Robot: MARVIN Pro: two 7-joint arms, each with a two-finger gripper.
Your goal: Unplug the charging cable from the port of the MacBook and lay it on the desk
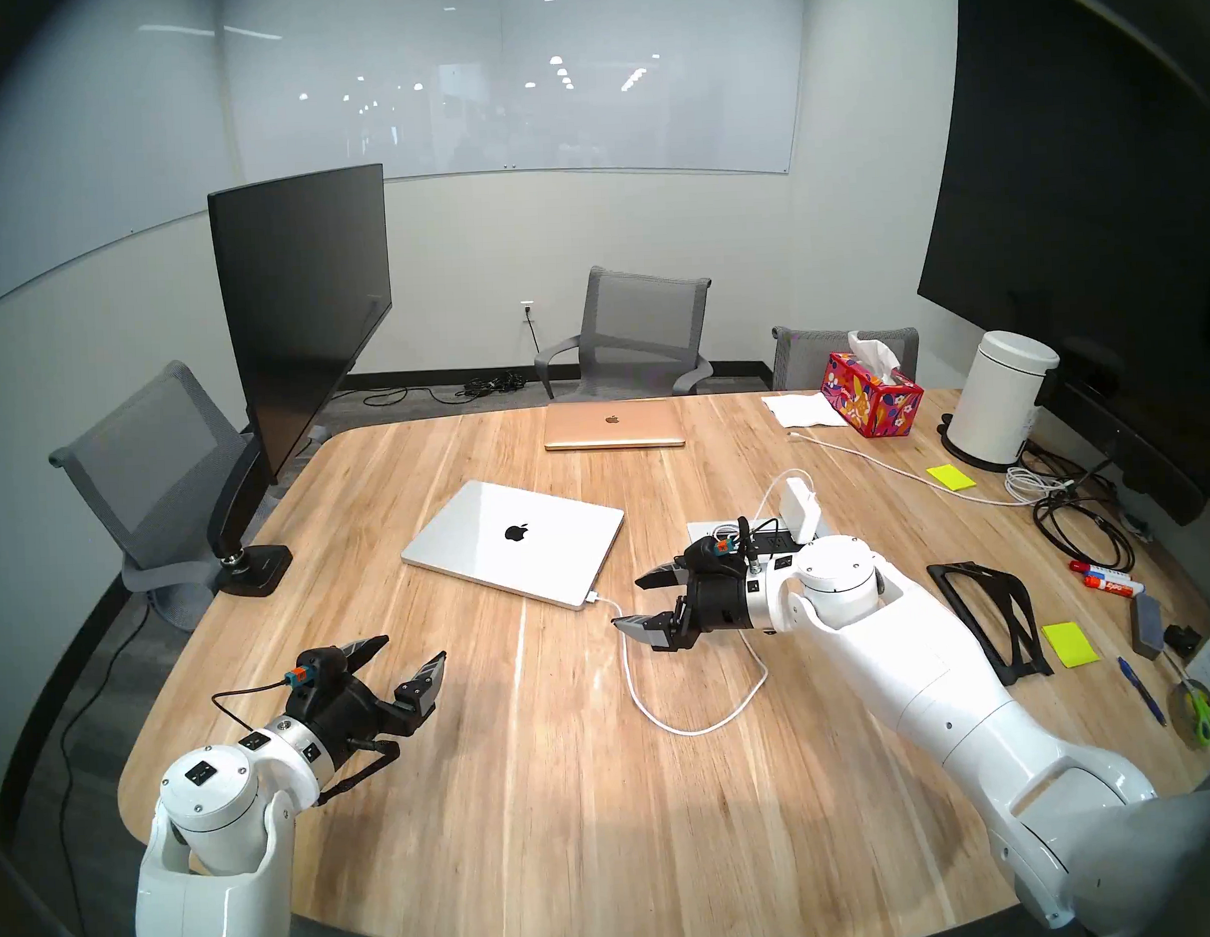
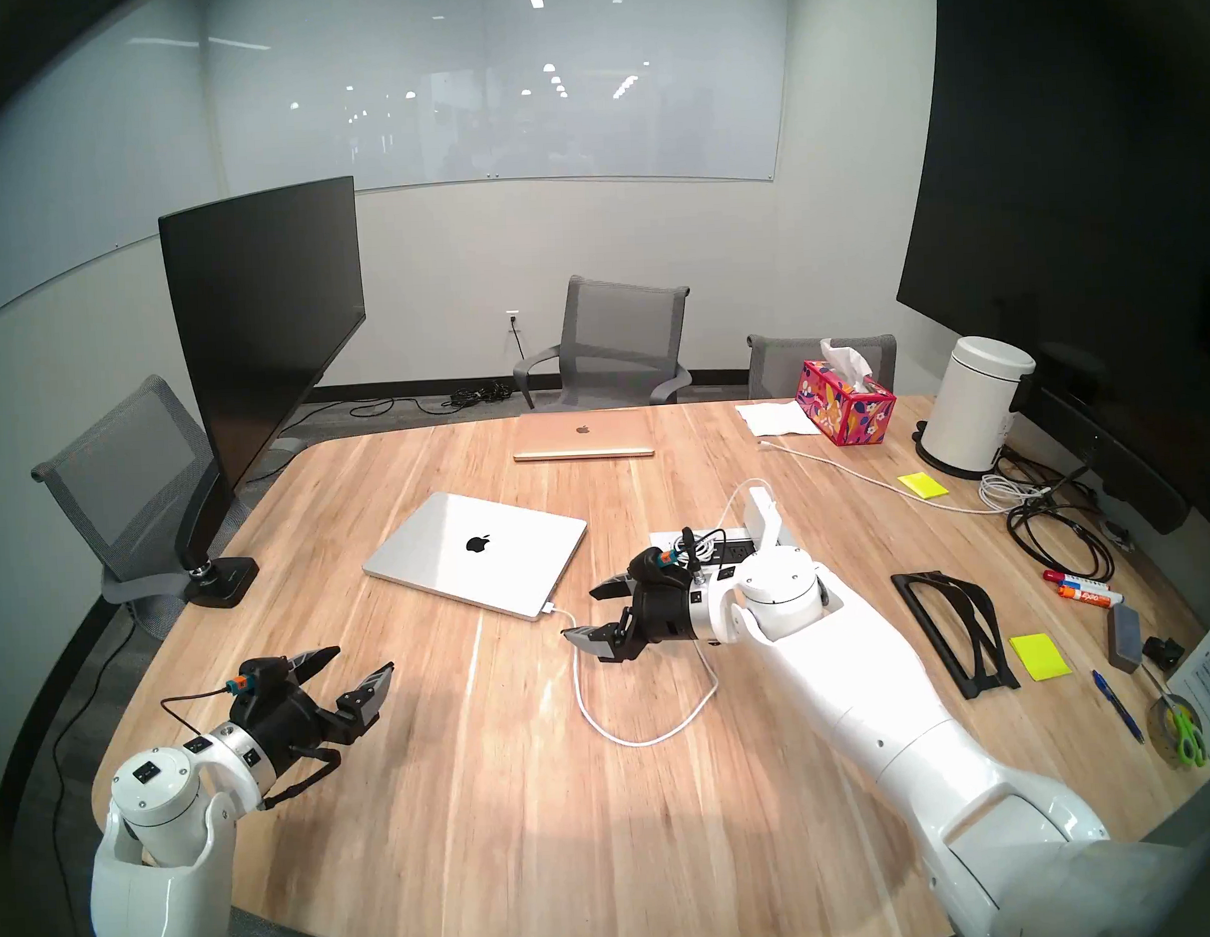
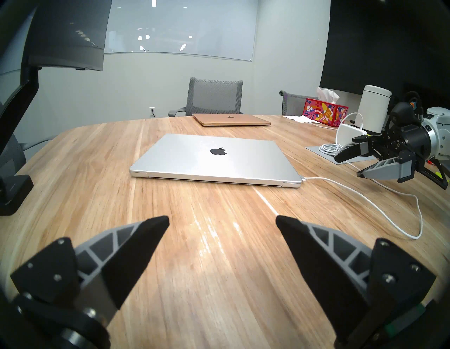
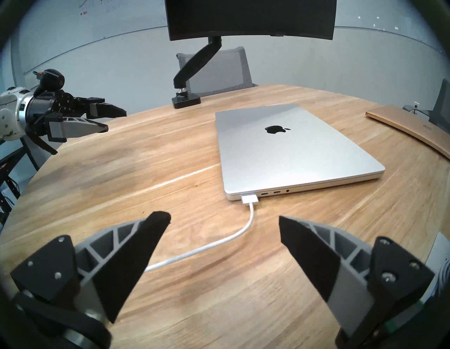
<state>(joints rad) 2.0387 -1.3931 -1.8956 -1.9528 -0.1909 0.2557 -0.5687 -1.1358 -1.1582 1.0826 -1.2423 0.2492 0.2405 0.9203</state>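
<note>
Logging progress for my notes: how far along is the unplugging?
Done: nothing yet; the charging cable is plugged into the MacBook. In hand: the right gripper, open, faces the plug with the cable on the desk below its fingers, not gripping. The left gripper is open and empty. Left: grip, pull, lay on the desk.

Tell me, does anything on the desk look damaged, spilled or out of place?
Nothing looks damaged or spilled. The charging cable is plugged into the closed MacBook and loops loosely over the desk. The right side of the desk is cluttered: black cables, markers and sticky notes lie scattered there.
</note>
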